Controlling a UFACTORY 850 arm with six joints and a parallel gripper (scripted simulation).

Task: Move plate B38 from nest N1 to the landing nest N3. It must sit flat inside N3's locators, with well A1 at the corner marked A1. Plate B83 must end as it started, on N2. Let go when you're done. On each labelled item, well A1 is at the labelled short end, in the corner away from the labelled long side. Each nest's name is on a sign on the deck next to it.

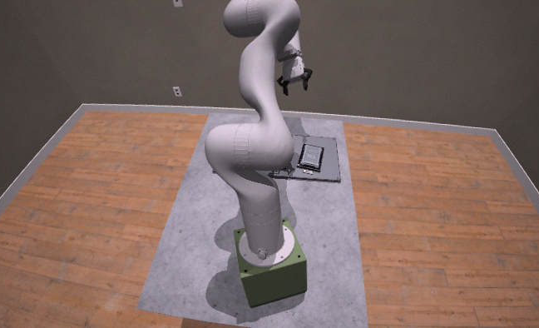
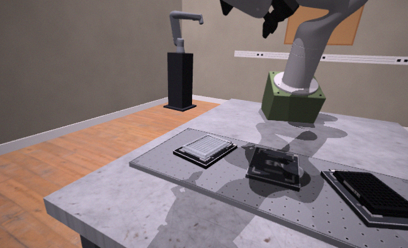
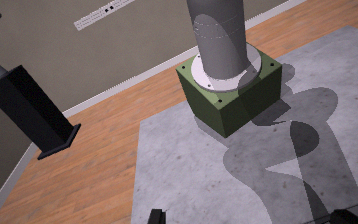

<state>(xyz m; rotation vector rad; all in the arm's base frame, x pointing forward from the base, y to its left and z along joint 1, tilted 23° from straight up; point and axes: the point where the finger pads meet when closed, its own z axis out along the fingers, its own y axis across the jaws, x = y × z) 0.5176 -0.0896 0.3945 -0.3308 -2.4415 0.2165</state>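
A clear well plate [image 2: 206,147] sits flat on a black nest at the left end of the perforated deck [image 2: 267,192]; it also shows in the top view [image 1: 311,156]. A black well plate [image 2: 377,193] sits on a nest at the right end. Between them an empty dark nest [image 2: 274,167] carries a mark that reads like a mirrored N3. The plate labels are too small to read, so I cannot tell which plate is B38. My gripper [image 1: 295,83] is open and empty, high above the deck, also at the top of the exterior view [image 2: 248,14]. Its fingertips just show in the wrist view.
The arm's green base block [image 2: 293,102] stands on the grey table behind the deck, also in the wrist view [image 3: 230,95]. My arm hides the left part of the deck in the top view. A second arm on a black pedestal [image 2: 179,78] stands on the wooden floor.
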